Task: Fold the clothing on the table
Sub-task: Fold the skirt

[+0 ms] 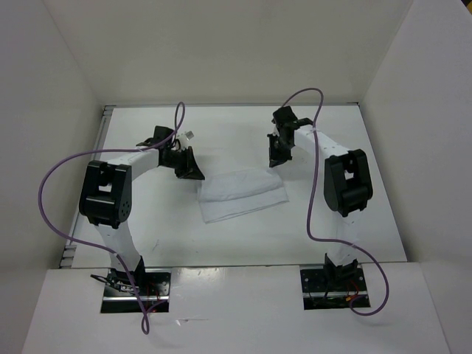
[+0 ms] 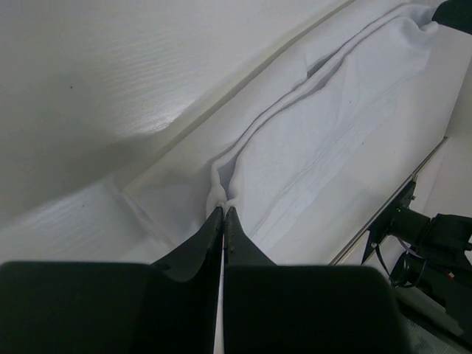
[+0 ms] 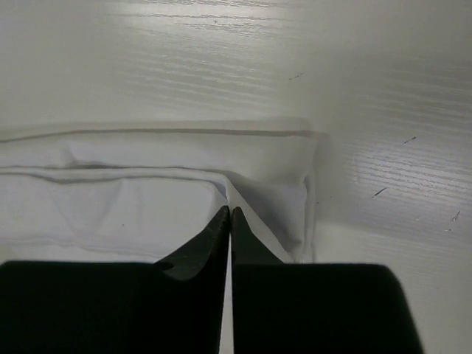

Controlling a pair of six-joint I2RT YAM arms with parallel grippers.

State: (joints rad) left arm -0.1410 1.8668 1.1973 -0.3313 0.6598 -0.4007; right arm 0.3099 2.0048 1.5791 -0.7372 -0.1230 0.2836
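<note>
clothing (image 1: 240, 193) 1 | table (image 1: 221, 240) 1 | arms (image 1: 110, 193) (image 1: 346, 181) 2 | hands (image 1: 193, 172) (image 1: 275, 158) 2 | cables (image 1: 43, 198) (image 1: 313, 198) 2

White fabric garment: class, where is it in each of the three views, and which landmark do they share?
Top external: the wrinkled white fabric garment lies at the picture's centre.
Left wrist: the garment runs from bottom centre to the top right corner.
Right wrist: the garment spans left and centre as a folded band.
Shared landmark: the glossy white tabletop beneath it.
</note>
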